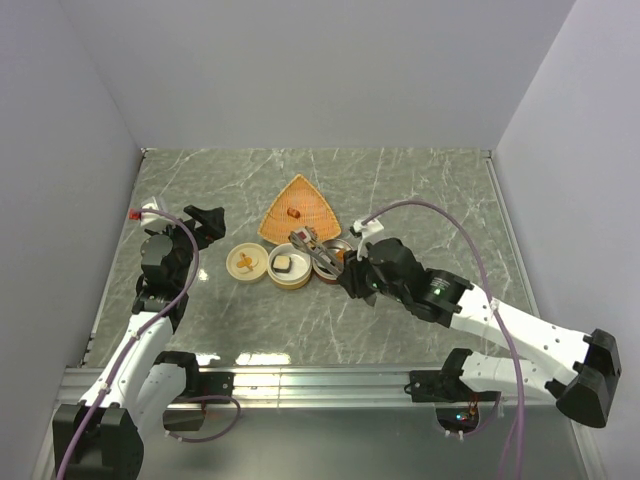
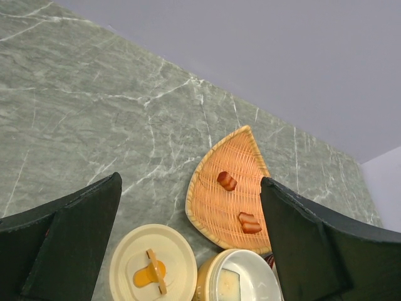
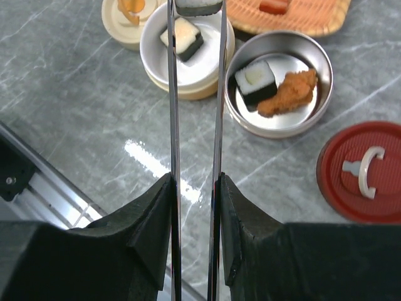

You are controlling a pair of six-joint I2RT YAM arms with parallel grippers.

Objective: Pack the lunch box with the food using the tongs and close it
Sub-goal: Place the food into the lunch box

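R gripper clamps tongs; tongs squeezed narrow on a black-and-white roll.
Pinched at tong tips, it shows over far side of cream bowl, which has a second roll inside. Metal bowl beside it: third roll + orange fried bit. Basket w/ 2 red bits. Red lid near metal bowl. L gripper wide open, holding nothing.
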